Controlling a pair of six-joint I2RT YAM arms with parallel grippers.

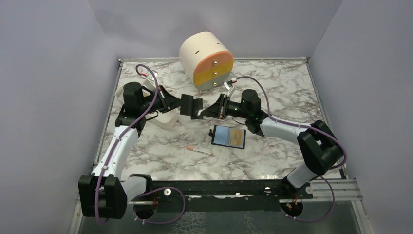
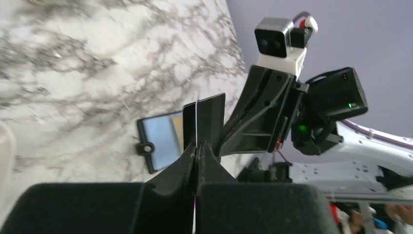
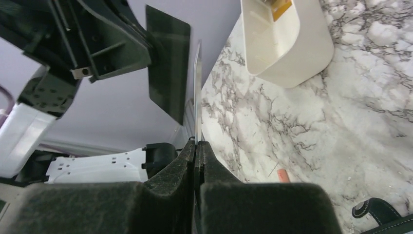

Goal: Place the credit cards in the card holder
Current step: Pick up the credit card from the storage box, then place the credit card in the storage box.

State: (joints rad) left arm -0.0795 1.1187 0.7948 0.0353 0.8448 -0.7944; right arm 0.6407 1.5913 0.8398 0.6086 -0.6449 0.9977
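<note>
Roughly midway, I judge: left gripper (image 1: pixel 181 105) and right gripper (image 1: pixel 203 111) are each clamped on their own thin dark card (image 1: pixel 191 106) upright at frame centre, above the counter (image 1: pixel 272 83), while the open holder (image 1: pixel 214 134) lower right shows blue and orange inside.

surface (image 1: pixel 272 87) marble-look, smooth, slight sheen. white tray (image 3: pixel 292 48) smooth glossy plastic. dark cards (image 3: pixel 168 63) thin shiny plastic, pale edge. card holder (image 3: pixel 392 225) black, leathery, pale stitching. left gripper (image 2: pixel 196 148) matt black plastic, kinda grainy. front rail (image 1: pixel 336 189) bare metal.
</note>
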